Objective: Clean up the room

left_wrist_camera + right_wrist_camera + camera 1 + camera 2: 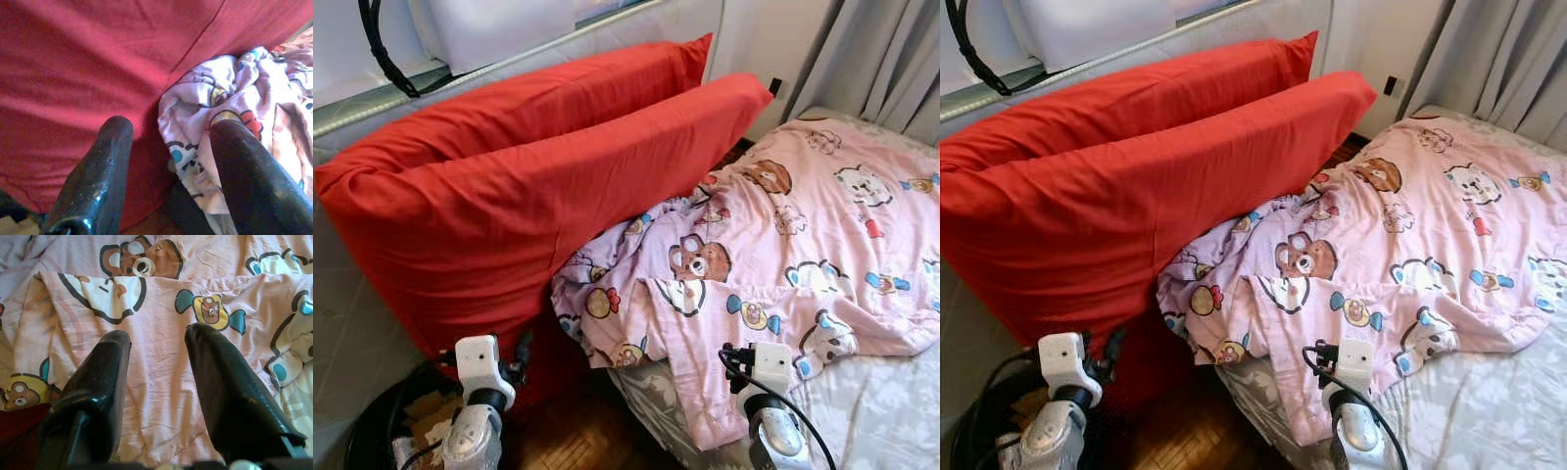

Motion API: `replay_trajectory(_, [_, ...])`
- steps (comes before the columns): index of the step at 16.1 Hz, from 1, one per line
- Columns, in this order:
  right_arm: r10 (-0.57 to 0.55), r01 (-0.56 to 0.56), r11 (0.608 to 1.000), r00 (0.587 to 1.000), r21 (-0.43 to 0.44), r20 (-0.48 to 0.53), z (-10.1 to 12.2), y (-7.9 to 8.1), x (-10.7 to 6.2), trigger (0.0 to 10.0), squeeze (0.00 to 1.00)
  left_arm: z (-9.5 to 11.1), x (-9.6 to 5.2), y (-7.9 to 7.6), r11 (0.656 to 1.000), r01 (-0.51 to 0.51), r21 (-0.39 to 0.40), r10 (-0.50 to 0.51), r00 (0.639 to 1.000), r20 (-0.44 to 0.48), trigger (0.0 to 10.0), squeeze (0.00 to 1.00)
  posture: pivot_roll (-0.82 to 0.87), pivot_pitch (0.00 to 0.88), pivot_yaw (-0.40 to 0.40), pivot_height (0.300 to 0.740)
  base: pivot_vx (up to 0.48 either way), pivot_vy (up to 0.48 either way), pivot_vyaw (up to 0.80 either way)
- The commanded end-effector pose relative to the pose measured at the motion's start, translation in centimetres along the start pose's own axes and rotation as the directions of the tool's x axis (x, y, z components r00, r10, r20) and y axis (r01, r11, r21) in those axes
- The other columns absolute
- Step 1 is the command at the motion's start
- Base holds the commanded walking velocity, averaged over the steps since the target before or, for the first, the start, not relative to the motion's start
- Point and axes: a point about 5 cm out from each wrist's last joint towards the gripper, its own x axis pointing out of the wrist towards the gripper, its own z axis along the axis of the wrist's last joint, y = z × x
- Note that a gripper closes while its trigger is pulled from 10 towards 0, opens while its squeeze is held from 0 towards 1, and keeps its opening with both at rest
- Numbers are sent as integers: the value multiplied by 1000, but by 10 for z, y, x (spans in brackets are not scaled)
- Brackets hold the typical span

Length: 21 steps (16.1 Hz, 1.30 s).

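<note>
Ahead of us, one big red cushion, folded double, leans against the wall ledge, filling the scene from nine o'clock up to twelve. We count one pink blanket printed with bears and sweets; it lies crumpled on the bed from the centre out to three o'clock, and its bunched edge touches the lower side of the cushion's front layer. A fold of it hangs over the bed's near edge at about six o'clock. Grey curtains hang at one o'clock, and a black cable loops at eleven o'clock on the ledge.

Down at seven o'clock we see a round black bin on the floor, holding crumpled paper scraps, beside a strip of wooden floor.

Our left claw hangs with its two fingers spread wide and holding nothing, just before the seam where the cushion's front layer meets the blanket's bunched corner. Our right claw is likewise wide and empty, poised over the hanging fold of the blanket, close to the cloth; we cannot tell whether its tips touch.
</note>
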Motion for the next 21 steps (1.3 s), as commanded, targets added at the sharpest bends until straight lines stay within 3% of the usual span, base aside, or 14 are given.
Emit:
replay_trajectory(1, [12, -12, 1000, 1000, 5, -20, -2, 3, 0, 10000, 0, 1, 0, -1, 1000, -2, -4, 2, 1000, 0, 10000, 0, 67, 144, -29, 710, 0, 0, 0])
replay_trajectory(4, [25, -24, 1000, 999, 10, -46, -4, 6, 0, 10000, 0, 5, -2, -3, 1000, 1, 0, -1, 1000, 21, 10000, 0, 70, 151, -28, 690, 0, 0, 0])
replay_trajectory(11, [34, -33, 999, 998, 8, -46, -6, 8, -1, 10000, 0, 13, -4, -9, 1000, 4, 3, -4, 1000, 30, 10000, 0, 73, 157, -25, 690, 0, 0, 0])
replay_trajectory(14, [61, -61, 998, 996, 14, -65, -8, 11, 0, 10000, 0, 14, -4, -9, 1000, 4, 5, -4, 1000, 28, 10000, 0, 74, 157, -25, 665, 0, 0, 0])
replay_trajectory(21, [75, -73, 997, 994, 23, -74, -11, 12, -2, 10000, 0, 17, -7, -8, 1000, 0, 6, 0, 1000, 16, 10000, 0, 76, 158, -24, 665, 0, 0, 0])
